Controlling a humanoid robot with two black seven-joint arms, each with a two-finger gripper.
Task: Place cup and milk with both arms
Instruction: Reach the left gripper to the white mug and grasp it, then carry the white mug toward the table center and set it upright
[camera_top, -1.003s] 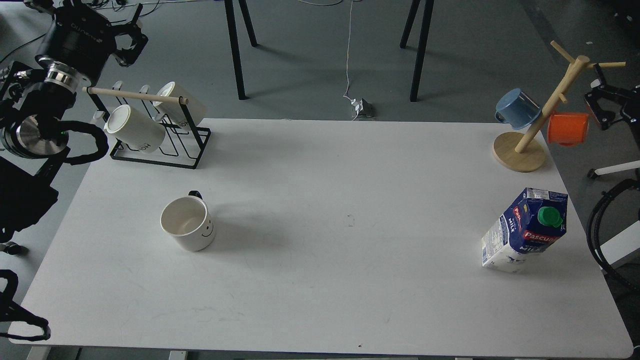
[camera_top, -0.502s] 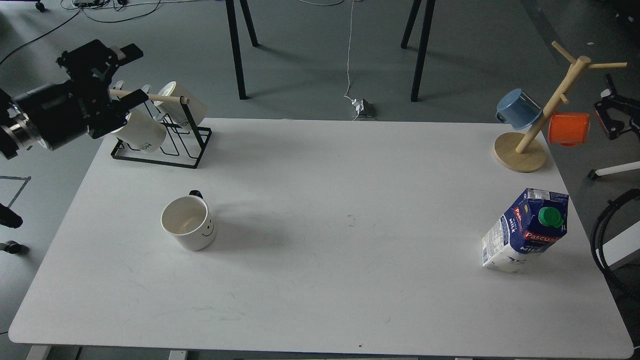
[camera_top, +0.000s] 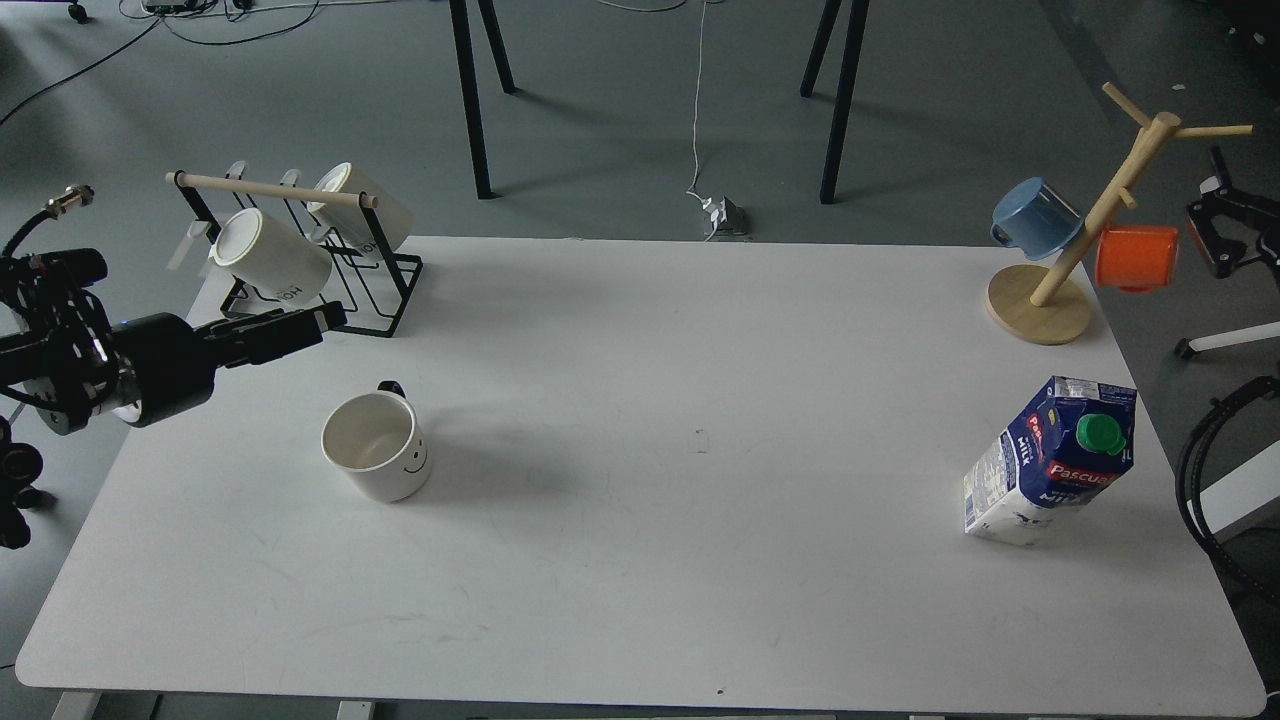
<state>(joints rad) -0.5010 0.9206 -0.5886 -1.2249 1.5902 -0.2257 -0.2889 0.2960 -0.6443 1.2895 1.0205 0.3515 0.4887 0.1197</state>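
Note:
A white cup with a smiley face and a dark handle stands upright on the left part of the white table. A blue and white milk carton with a green cap stands near the table's right edge. My left gripper reaches in from the left, low over the table, above and to the left of the cup and apart from it. It is seen side-on, so its fingers cannot be told apart. My right gripper is dark and small at the right edge, beyond the table and far above the carton.
A black wire rack with a wooden bar holds two white mugs at the back left, just behind my left gripper. A wooden mug tree at the back right carries a blue cup and an orange cup.
My left arm has swung down from high over the rack to low over the table's left edge, its gripper now pointing right. The right gripper, cup and carton have barely moved.

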